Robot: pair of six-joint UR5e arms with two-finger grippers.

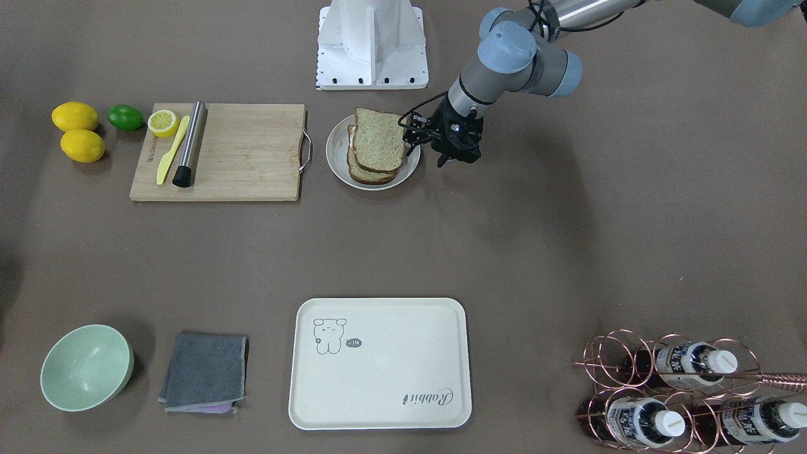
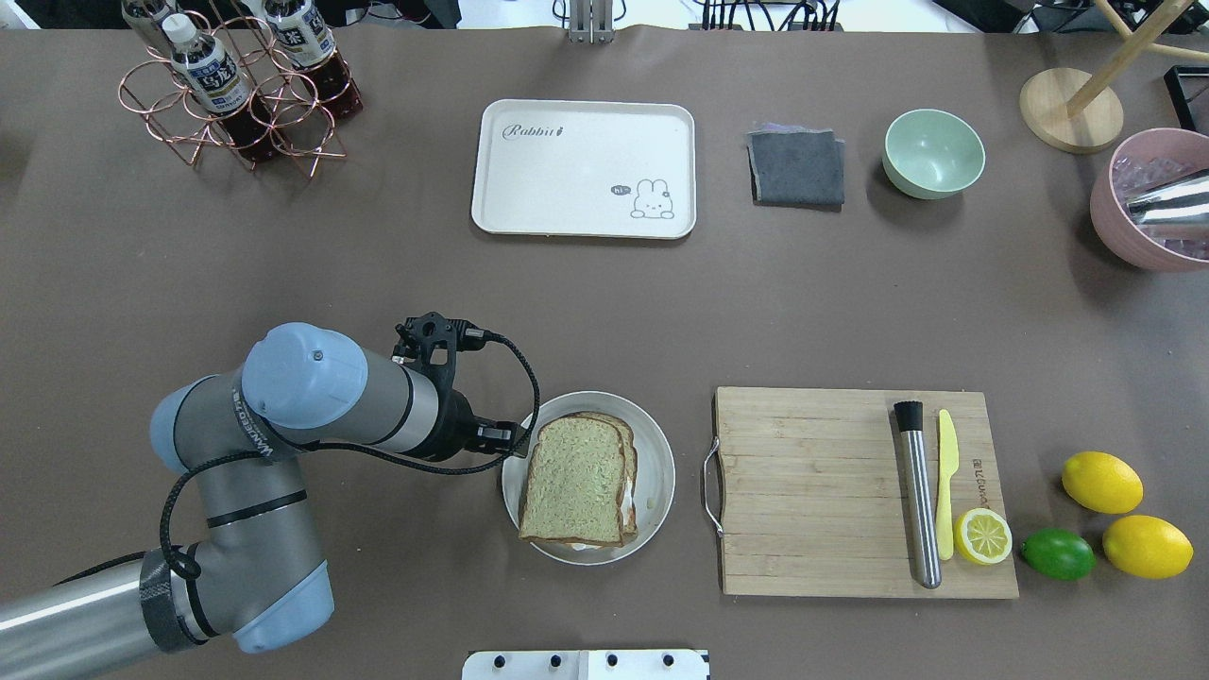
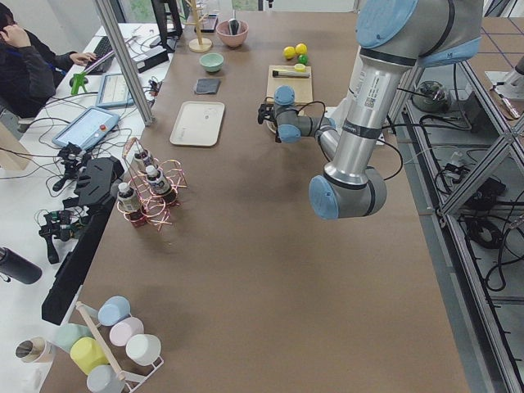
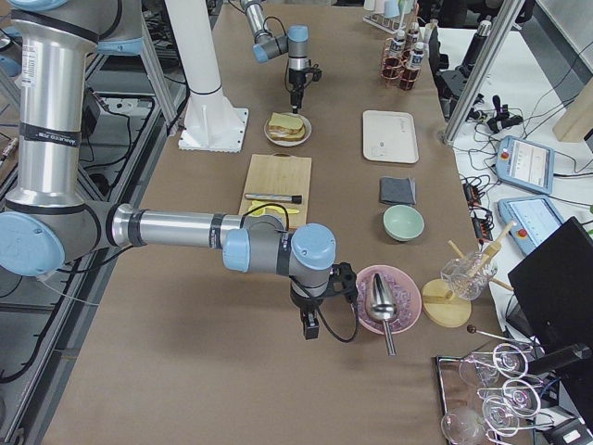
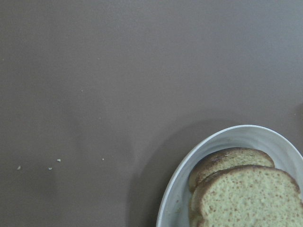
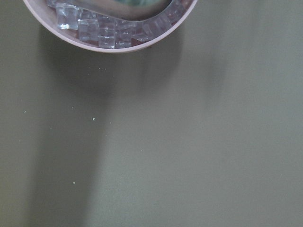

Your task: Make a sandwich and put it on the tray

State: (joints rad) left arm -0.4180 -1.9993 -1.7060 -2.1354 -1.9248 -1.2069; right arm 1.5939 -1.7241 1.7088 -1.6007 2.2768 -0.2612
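Observation:
The sandwich (image 1: pixel 377 146) lies on a round white plate (image 1: pixel 334 154): two tan speckled slices stacked, with a sliver of white egg at the edge (image 2: pixel 627 491). It also shows in the left wrist view (image 5: pixel 251 198). My left gripper (image 1: pixel 455 157) points down just beside the plate's rim, on the robot's left of it and apart from the bread; it is mostly open, though I cannot tell if it is moving. The cream tray (image 1: pixel 391 378) lies bare at the table's far side (image 2: pixel 567 179). My right gripper (image 4: pixel 309 326) hangs low beside a pink bowl; I cannot tell its state.
A wooden cutting board (image 1: pixel 246 157) with a steel muddler (image 1: pixel 190 144), a yellow knife and a lemon half lies next to the plate. Lemons (image 1: pixel 75 116) and a lime lie beyond it. A green bowl (image 1: pixel 87 367), grey cloth (image 1: pixel 205 372) and bottle rack (image 1: pixel 687 394) flank the tray. The pink bowl (image 6: pixel 109 28) holds ice.

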